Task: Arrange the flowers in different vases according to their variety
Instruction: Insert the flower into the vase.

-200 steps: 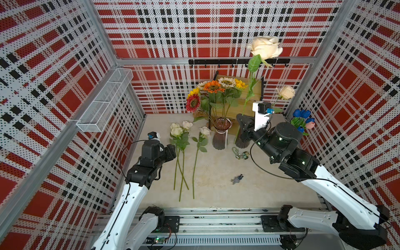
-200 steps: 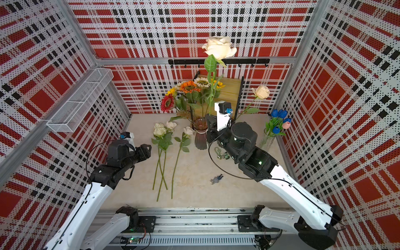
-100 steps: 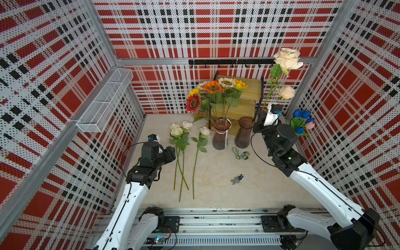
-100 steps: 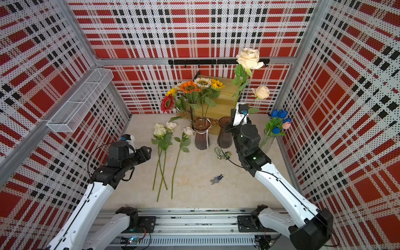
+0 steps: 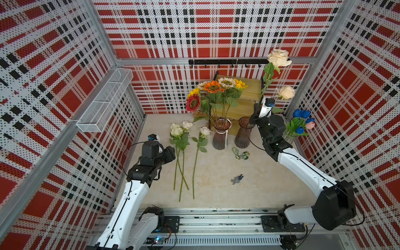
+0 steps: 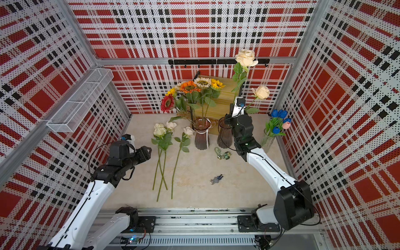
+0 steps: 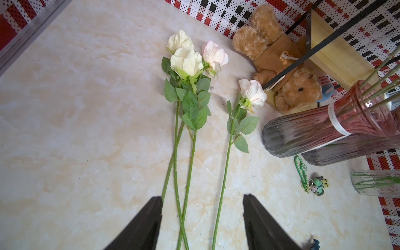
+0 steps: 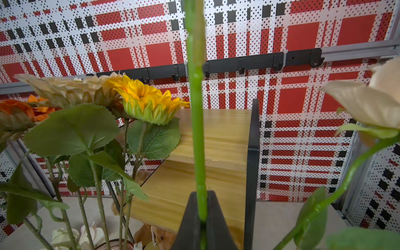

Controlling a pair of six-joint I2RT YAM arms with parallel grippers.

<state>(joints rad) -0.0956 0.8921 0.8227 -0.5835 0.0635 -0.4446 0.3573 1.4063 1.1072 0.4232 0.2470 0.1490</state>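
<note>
My right gripper [image 8: 202, 192] is shut on the green stem of a cream rose [image 5: 278, 58], held upright just above and behind the empty brownish-purple vase [image 5: 243, 134]. A second cream rose [image 5: 286, 92] stands beside it, its lower stem hidden by the arm. Sunflowers [image 5: 214, 87] fill the pinkish vase [image 5: 221, 134]. Blue tulips and one pink [image 5: 302, 116] stand in the clear cylinder [image 5: 289, 138]. Four roses [image 7: 186, 62] lie on the table. My left gripper [image 7: 202, 199] hovers open over their stems, touching none.
The wooden shelf [image 5: 244, 101] stands behind the vases, with a teddy bear [image 7: 281, 71] under it. A green keychain [image 5: 241, 153] and a small figure [image 5: 237, 179] lie on the table. A wire basket [image 5: 106, 99] hangs on the left wall.
My right arm has swung right and drawn back with the rose, uncovering the brownish-purple vase. The rose head is now further right and lower. The left arm has barely moved.
</note>
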